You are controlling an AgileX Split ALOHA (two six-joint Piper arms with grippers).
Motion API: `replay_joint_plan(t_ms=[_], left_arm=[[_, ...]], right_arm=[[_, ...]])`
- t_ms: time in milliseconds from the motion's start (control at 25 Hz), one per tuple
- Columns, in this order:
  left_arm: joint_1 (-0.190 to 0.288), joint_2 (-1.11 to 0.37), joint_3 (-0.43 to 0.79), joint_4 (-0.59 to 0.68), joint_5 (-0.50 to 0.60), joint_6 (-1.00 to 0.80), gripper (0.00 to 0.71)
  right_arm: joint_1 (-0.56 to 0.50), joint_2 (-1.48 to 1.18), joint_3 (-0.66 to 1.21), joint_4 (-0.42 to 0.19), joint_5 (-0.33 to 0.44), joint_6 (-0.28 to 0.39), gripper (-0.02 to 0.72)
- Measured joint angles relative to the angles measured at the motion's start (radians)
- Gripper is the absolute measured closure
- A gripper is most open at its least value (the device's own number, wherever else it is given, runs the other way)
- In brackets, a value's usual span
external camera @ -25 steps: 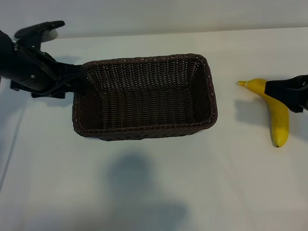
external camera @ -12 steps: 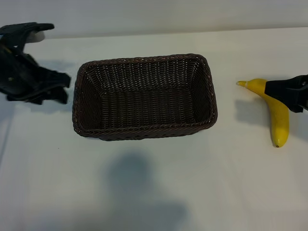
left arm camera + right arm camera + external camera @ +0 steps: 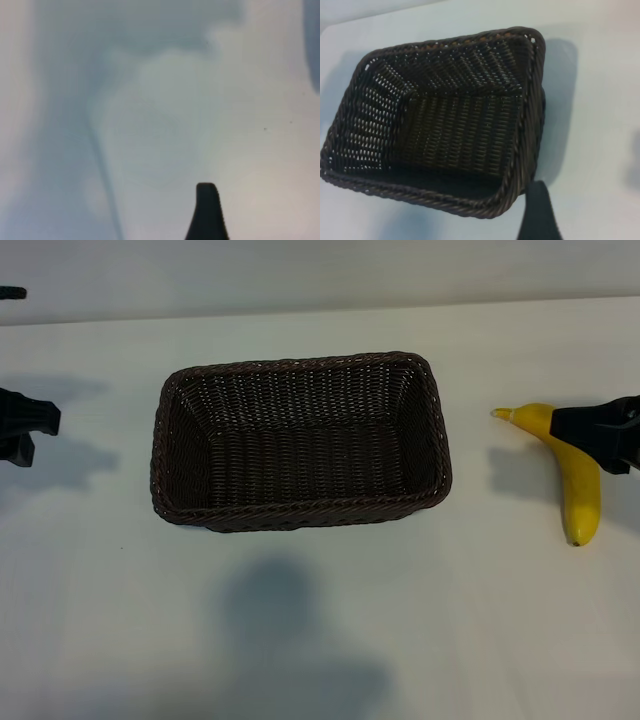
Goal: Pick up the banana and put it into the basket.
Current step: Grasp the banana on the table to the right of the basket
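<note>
Banana (image 3: 577,480) on the bench (image 3: 330,630), right of the basket (image 3: 300,440), under our right end effector (image 3: 600,435). It's not gripped. Left end effector (image 3: 25,425) open at far left.

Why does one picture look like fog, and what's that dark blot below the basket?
Left wrist view: out of focus, only pale table and one dark fingertip. Exterior view: the blot is a soft shadow on the table, below the basket. Right wrist view: sharp enough to show the weave.

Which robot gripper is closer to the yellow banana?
The right one. The right gripper is right over the banana, which lies on the table. The left gripper is far off, past the other side of the basket.
</note>
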Motion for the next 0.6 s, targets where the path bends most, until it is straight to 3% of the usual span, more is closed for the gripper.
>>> replay_joint_plan(t_ms=[240, 600], left_arm=[[0.000, -0.051, 0.102, -0.091, -0.021, 0.117, 0.138], [0.000, -0.246, 0.259, -0.096, -0.015, 0.106, 0.138]], right_arm=[[0.000, 0.000, 0.000, 0.000, 0.000, -0.016, 0.202], [0.000, 0.000, 0.000, 0.000, 0.000, -0.016, 0.202]])
